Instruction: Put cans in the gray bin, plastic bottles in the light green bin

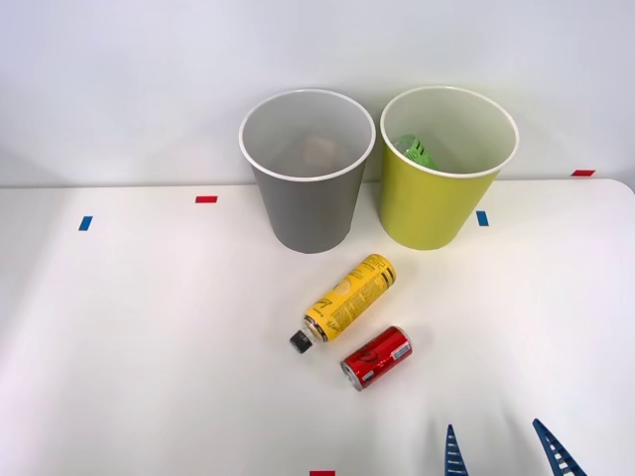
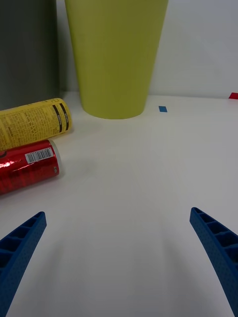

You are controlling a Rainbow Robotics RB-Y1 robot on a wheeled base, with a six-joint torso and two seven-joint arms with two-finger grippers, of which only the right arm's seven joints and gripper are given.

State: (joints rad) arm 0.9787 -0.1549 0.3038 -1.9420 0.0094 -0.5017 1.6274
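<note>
On the white counter [image 1: 149,327] two tall, round, tapered plastic bins stand side by side near the far edge, almost touching at their white rims: the gray bin [image 1: 306,208] on the robot's left and the yellow-green bin [image 1: 429,203] on its right. Something pale lies at the bottom of the gray bin, too dim to make out, while a green plastic bottle [image 1: 415,151] rests inside the yellow-green one, against its far wall. In front of the bins, close to them, a slim bottle with a yellow printed wrap and a small black cap [image 1: 344,300] lies on its side, slanted, its cap pointing toward the robot and to its left. Just beside it, nearer the robot and roughly parallel, lies a small red metal can with white lettering and silver ends [image 1: 377,357]; the two sit close together, but whether they touch cannot be told. The right arm's blue ribbed pincer [image 1: 501,458] shows at the near edge of the counter, to the right of the red can and clear of it, its two fingers [image 2: 22,242] spread wide with nothing between them. From the wrist camera the can and the yellow bottle lie off to one side of the open fingers, with the yellow-green bin standing upright beyond. Small red and blue tape marks [image 1: 205,199] dot the counter.
</note>
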